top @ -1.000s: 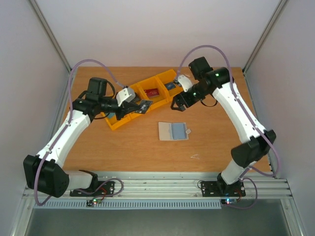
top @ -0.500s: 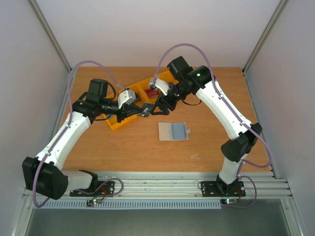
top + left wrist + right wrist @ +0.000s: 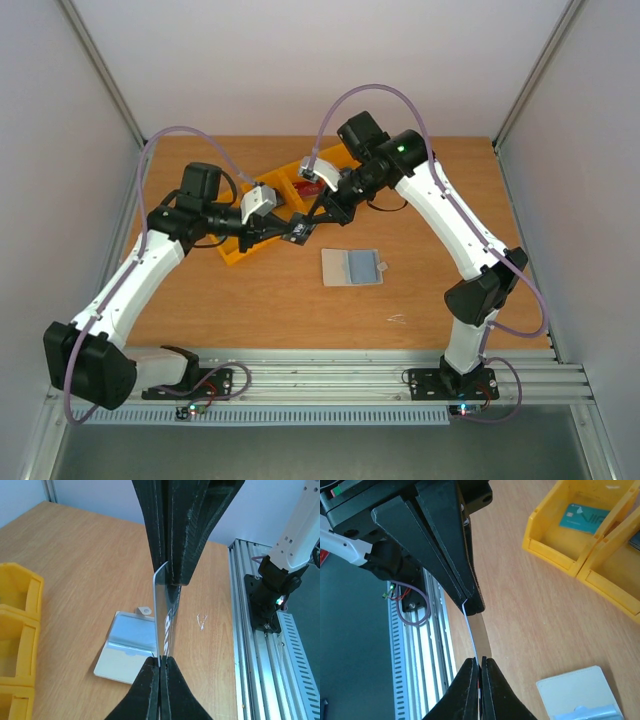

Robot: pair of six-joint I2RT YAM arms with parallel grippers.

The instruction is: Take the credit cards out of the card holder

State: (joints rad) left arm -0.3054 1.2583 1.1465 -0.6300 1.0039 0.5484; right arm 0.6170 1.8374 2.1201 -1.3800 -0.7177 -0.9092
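Observation:
A dark credit card [image 3: 298, 231] hangs in the air between both grippers, above the table and left of the card holder [image 3: 352, 267]. My left gripper [image 3: 161, 659] is shut on one edge of the card [image 3: 163, 614]. Opposite it, my right gripper [image 3: 480, 663] is shut on the other edge of the card [image 3: 471, 630]. The card holder [image 3: 127, 641] lies open and flat on the wood, pale blue pockets up, cream edge showing [image 3: 577, 690]. A teal card [image 3: 583, 518] lies in a yellow bin [image 3: 555, 556].
A row of yellow bins [image 3: 243, 250] runs diagonally across the back left of the table, just behind the two grippers. A red card [image 3: 308, 186] shows in one bin. An aluminium rail [image 3: 330, 380] runs along the near edge.
My right arm swung left from over the bins to the card held by the left gripper, and its jaws went from open to shut on it. The left arm barely moved.

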